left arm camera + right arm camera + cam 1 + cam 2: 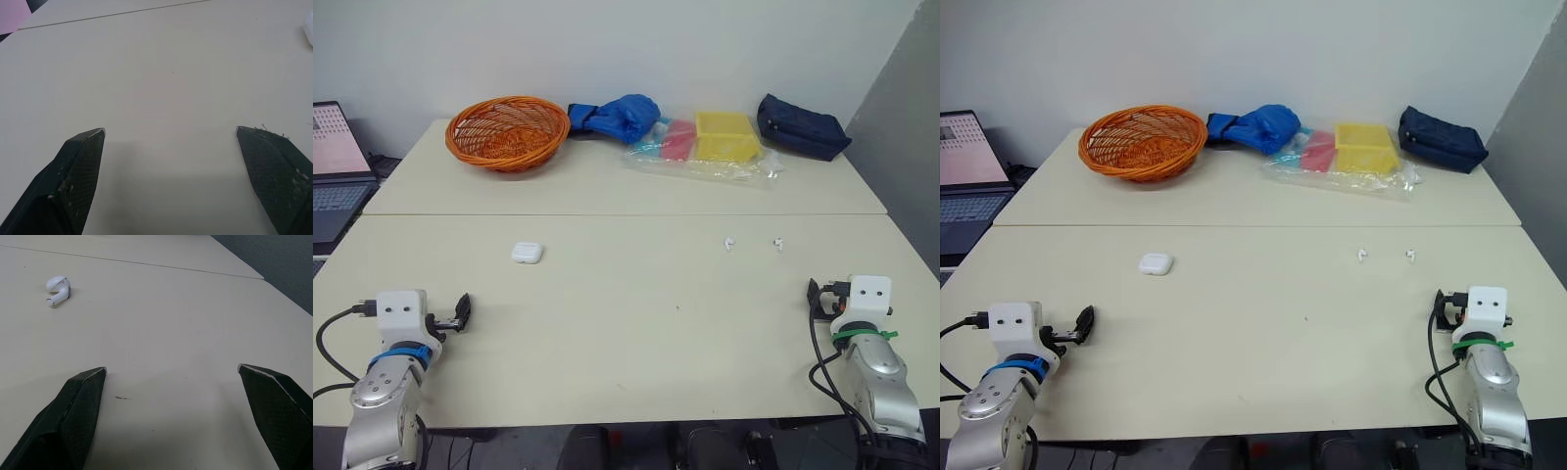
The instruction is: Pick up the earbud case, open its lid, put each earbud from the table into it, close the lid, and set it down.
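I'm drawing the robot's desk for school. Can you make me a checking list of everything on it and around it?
Surface: beige table, two tops joined at a seam.
Job's things: earbud case closed, lying left of centre; left earbud and right earbud lying apart, outside the case.
Clutter: orange basket, blue bag, plastic bag holding red and yellow things, navy pouch, all at the far side.
Grippers: left pincer and right pincer open, empty.
Cables: left cable and right cable, black, at the wrists.
Surroundings: laptop, white wall.
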Robot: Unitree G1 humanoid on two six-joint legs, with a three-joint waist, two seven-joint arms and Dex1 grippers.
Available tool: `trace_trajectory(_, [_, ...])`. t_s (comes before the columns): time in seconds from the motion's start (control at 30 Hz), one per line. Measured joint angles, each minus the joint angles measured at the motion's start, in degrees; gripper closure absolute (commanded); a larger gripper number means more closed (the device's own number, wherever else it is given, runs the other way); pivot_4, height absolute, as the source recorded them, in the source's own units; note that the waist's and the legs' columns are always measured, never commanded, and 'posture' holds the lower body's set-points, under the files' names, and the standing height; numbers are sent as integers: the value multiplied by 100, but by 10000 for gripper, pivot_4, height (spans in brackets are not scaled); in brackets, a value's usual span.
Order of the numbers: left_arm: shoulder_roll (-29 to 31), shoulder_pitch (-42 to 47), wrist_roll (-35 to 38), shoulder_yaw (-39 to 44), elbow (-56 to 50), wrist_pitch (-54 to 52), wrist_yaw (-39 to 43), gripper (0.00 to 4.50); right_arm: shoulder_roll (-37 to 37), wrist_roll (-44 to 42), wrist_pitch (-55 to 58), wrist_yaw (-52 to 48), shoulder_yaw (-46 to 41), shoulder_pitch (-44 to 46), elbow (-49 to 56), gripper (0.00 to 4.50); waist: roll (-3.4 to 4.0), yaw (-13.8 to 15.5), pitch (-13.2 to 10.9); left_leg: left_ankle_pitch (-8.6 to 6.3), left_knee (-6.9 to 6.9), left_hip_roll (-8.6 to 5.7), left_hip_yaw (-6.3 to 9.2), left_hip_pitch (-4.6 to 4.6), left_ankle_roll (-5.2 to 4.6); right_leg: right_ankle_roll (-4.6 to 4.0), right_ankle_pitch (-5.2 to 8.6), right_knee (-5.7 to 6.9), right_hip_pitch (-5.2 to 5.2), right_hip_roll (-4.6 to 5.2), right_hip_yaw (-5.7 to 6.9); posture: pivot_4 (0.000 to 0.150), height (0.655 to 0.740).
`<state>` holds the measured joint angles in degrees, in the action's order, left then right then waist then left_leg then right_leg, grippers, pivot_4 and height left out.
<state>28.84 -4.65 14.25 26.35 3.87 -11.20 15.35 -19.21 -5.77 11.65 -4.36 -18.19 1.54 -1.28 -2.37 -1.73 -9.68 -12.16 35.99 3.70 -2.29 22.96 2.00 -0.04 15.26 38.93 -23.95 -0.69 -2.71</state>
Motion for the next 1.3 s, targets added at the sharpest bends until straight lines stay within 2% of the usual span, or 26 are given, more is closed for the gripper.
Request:
trace_trajectory(0.37, [-97, -155, 213, 67, -165, 33, 158, 238, -12, 2, 10, -33, 17, 10, 4, 0, -2, -6, -1, 0, 0, 2, -1, 2, 0, -3, 2, -1, -2, 0, 0, 1500, 7400])
trace_trajectory(0.6, [-131, -513, 599, 90, -909, -260, 380, 238, -25, -3, 161, -274, 183, -40, 282, 0, -1, -11, -3, 0, -4, 5, -1, 4, 0, -7, 4, 0, -7, -1, -2, 1500, 7400])
trace_trajectory(0.73, [-168, -457, 846, -207, -1546, -524, 663, 238, -425, -189, 351, -1286, 841, 139, 773, 0, 3, -10, -7, 0, -2, 0, -1, 1, 0, -5, 3, 0, -5, -2, -3, 1500, 7400])
trace_trajectory(0.87, [-315, -46, 794, -647, -1518, -699, 636, 238, -694, -837, 811, -2423, 1337, 467, 1320, 0, 0, -2, -6, 0, -1, 0, 11, 3, 0, -4, 3, 1, 1, -13, 11, 1500, 7400])
trace_trajectory(0.97, [-388, 211, 696, -784, -1317, -766, 519, 238, -842, -1250, 1170, -2954, 1469, 732, 1407, 0, -1, 0, -8, 0, -2, -1, 10, 8, 0, 26, -10, 0, -4, -21, 11, 1500, 7400])
trace_trajectory(1.13, [-405, 891, 308, -1076, -377, -734, 390, 238, -1596, -2066, 1887, -4475, 1865, 1942, 1525, 0, -1, -9, -15, 0, -2, -5, 12, 8, -1, 36, -15, -1, -4, -28, 20, 1500, 7400])
trace_trajectory(1.3, [-470, 1228, 153, -1090, 135, -475, 385, 238, -1907, -2519, 2418, -5318, 2138, 2441, 1574, 0, -6, 5, -12, 0, -3, -5, 21, 18, -1, 31, -11, -4, -6, -26, 22, 1500, 7400])
